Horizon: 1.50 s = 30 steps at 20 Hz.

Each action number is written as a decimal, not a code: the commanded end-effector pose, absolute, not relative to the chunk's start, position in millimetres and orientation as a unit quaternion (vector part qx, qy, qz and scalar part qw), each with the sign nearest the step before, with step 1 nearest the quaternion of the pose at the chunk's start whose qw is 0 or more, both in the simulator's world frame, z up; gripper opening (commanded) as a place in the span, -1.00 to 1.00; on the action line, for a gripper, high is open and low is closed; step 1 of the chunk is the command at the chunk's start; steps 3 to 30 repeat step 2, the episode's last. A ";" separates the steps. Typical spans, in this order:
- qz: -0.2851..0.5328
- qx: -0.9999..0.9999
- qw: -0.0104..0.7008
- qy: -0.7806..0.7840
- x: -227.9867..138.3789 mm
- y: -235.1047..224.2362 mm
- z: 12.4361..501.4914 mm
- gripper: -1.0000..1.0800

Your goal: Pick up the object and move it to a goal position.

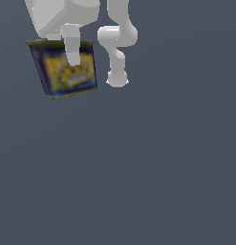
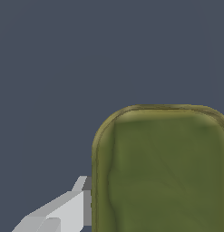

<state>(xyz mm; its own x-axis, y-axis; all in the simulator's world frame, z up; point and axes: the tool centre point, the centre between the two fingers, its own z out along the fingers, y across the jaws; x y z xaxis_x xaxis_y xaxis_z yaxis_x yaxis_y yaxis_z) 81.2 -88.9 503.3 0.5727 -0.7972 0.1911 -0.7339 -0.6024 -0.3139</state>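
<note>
The object (image 1: 67, 72) is a small tin with dark blue sides, a yellow label and an olive rim. It hangs tilted in the air at the upper part of the exterior view's left. My gripper (image 1: 71, 60) is shut on the tin, with one white finger (image 1: 71, 45) running down its labelled side; the other finger is hidden behind it. In the wrist view the tin's olive-yellow top (image 2: 163, 172) fills much of the picture, and one pale finger (image 2: 70, 208) presses against its side.
The arm's white links (image 1: 117, 48) curve down behind the tin, toward the exterior view's right of it. A plain dark grey-blue floor (image 1: 138, 167) lies all around. No goal marker shows.
</note>
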 end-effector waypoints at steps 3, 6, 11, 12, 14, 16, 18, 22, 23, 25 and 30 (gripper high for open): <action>-0.161 -0.881 0.102 0.434 81.6 -89.5 509.1 -1.00; -0.161 -0.881 0.102 0.434 81.6 -89.5 509.1 -1.00; -0.161 -0.881 0.102 0.434 81.6 -89.5 509.1 -1.00; -0.161 -0.881 0.102 0.434 81.6 -89.5 509.1 -1.00; -0.161 -0.881 0.102 0.434 81.6 -89.5 509.1 -1.00; -0.161 -0.881 0.102 0.434 81.6 -89.5 509.1 -1.00; -0.161 -0.881 0.102 0.434 81.6 -89.5 509.1 -1.00; -0.161 -0.881 0.102 0.434 81.6 -89.5 509.1 -1.00; -0.161 -0.881 0.102 0.434 81.6 -89.5 509.1 -1.00; -0.161 -0.881 0.102 0.434 81.6 -89.5 509.1 -1.00; -0.161 -0.881 0.102 0.434 81.6 -89.5 509.1 -1.00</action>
